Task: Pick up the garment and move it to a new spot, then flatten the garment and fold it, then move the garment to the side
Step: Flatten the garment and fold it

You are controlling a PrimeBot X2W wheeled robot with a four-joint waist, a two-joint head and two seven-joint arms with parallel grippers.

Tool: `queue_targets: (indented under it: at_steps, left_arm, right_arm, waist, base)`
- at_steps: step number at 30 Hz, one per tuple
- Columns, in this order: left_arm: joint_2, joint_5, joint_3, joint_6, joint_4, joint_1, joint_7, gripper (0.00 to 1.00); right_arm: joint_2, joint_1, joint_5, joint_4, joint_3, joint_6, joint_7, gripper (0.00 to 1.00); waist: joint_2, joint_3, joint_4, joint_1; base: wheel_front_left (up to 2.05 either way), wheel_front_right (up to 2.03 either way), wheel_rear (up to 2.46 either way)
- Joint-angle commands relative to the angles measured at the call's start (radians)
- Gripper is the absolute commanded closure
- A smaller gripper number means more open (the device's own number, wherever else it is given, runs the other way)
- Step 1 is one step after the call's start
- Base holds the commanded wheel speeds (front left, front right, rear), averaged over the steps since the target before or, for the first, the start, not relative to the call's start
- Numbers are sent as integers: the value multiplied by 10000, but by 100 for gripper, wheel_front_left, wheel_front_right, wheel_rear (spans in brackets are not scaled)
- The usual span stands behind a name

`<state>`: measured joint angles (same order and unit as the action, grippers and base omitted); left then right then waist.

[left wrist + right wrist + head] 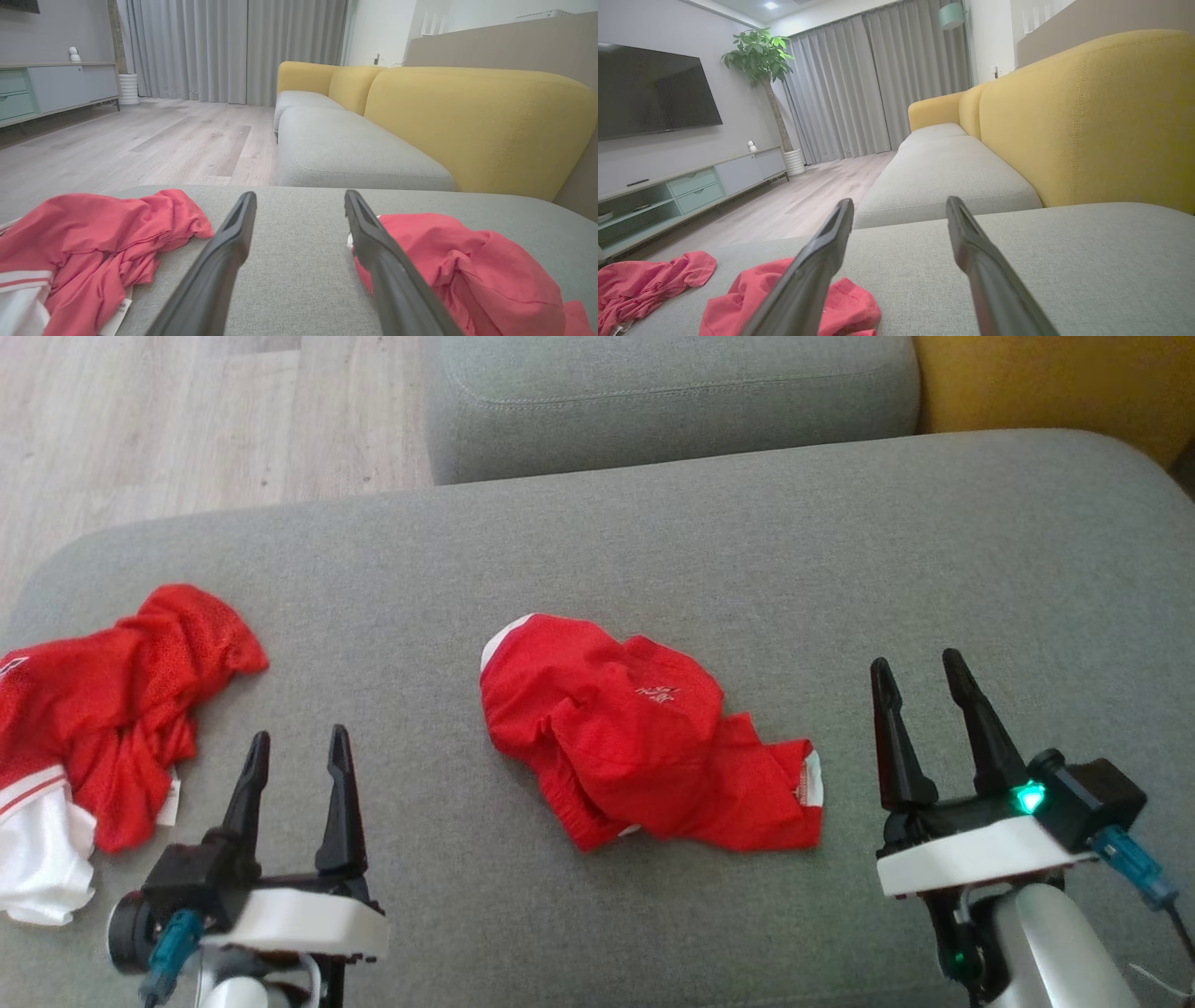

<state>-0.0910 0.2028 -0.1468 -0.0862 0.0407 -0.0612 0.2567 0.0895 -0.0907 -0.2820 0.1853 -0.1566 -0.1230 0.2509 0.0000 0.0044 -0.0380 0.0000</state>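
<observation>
A crumpled red garment [635,737] with white trim lies in the middle of the grey sofa seat [653,541]. My left gripper [299,747] hovers open to its left with nothing between the fingers. My right gripper [920,672] hovers open to its right, also empty. In the left wrist view the garment [467,270] lies just right of the open left gripper [299,198]. In the right wrist view the garment [850,308] sits low on the left, partly behind a finger of the open right gripper [899,205].
A second red and white garment [103,709] lies bunched at the seat's left edge, close to my left gripper. Another grey seat cushion [672,401] and a yellow backrest [1055,383] lie beyond. Wooden floor [187,420] is at the far left.
</observation>
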Motion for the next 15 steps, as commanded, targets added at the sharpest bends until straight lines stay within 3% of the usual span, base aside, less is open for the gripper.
queue_targets:
  at_steps: [1,6,9,15]
  left_arm:
    - [21,-77,423,80,-245,449,51,0]
    - [153,-176,475,270,-115,501,51,0]
    - [224,-256,395,404,105,485,51,0]
    - [288,-589,343,407,472,559,51,0]
  right_arm:
    - [108,-328,-27,-273,-211,-77,109,0]
    - [74,-331,-126,-176,-403,-77,109,0]
    - [290,-420,-570,94,-1277,-77,-21,0]
    - [1037,-1052,-1931,662,-3237,-77,-1688,0]
  waist:
    - [0,0,-12,0]
    - [0,-3,4,0]
    - [0,-12,101,0]
    - [0,-9,451,0]
  base:
    - [0,0,0]
    - [0,0,0]
    - [0,0,0]
    - [0,0,0]
